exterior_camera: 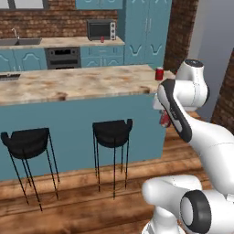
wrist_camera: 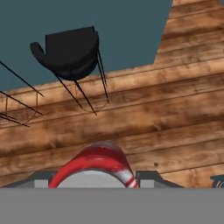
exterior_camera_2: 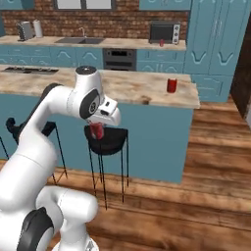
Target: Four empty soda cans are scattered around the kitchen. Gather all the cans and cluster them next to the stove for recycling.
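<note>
- Three red soda cans show across the kitchen: one held by the robot, one on the island tabletop, one far back beside the microwave.
- Held soda can (wrist_camera: 97,166): it sits between the fingers (exterior_camera_2: 96,131), which are closed on its sides; in the hand view its red body and silver end lie at the bottom edge between the two dark tips.
- In the right base view this can hangs under the white hand, in front of the island's teal front panel and above the seat of a black bar stool (exterior_camera_2: 108,139).
- In the left base view the same can peeks out as a red patch beside the dark forearm, off the right end of the island.
- Second soda can (exterior_camera: 159,73): upright on the beige marbled island tabletop (exterior_camera: 68,84), near its right end, well apart from the arm.
- Third soda can (exterior_camera_2: 162,43): small and upright on the back tabletop, just beside the black microwave (exterior_camera_2: 163,32).
- Stove (exterior_camera_2: 29,70): a flat black cooktop set into the island tabletop at its far left end, well apart from all three cans.
- Built-in oven (exterior_camera: 63,58): black, in the back teal cabinets, below the rear tabletop.
- Two black bar stools stand on the wooden plank floor (wrist_camera: 166,113) against the island front; the hand view looks down on one of them.
</note>
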Tool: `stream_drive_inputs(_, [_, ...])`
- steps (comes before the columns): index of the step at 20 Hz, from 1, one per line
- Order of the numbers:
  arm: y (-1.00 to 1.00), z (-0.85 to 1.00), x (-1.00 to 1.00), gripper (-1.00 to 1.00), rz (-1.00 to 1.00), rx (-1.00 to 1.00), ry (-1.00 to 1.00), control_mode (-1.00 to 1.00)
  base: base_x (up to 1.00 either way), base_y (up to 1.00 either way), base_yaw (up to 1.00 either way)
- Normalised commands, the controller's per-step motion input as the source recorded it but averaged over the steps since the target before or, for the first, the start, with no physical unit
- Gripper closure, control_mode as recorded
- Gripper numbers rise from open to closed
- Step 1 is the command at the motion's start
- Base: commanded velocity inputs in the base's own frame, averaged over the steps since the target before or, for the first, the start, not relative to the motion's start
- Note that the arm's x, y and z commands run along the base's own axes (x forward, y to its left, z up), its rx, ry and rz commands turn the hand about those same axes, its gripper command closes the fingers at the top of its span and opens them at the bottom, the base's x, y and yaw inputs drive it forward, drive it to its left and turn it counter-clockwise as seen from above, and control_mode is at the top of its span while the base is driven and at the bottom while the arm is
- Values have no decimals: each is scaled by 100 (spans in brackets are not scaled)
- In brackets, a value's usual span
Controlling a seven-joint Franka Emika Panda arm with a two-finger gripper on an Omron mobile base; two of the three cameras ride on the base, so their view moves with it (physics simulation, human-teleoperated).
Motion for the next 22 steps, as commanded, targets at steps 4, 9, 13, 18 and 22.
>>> stream_drive_inputs(4, [0, 0, 0, 100, 0, 0, 0, 100, 24, -100, 7])
stream_drive_inputs(9, [0, 0, 0, 100, 0, 0, 0, 100, 29, -100, 11])
stream_drive_inputs(13, [0, 0, 0, 100, 0, 0, 0, 100, 57, -97, 6])
stream_drive_inputs(18, [0, 0, 0, 100, 0, 0, 0, 100, 46, -42, -17])
stream_drive_inputs(22, [0, 0, 0, 100, 0, 0, 0, 100, 35, -24, -28])
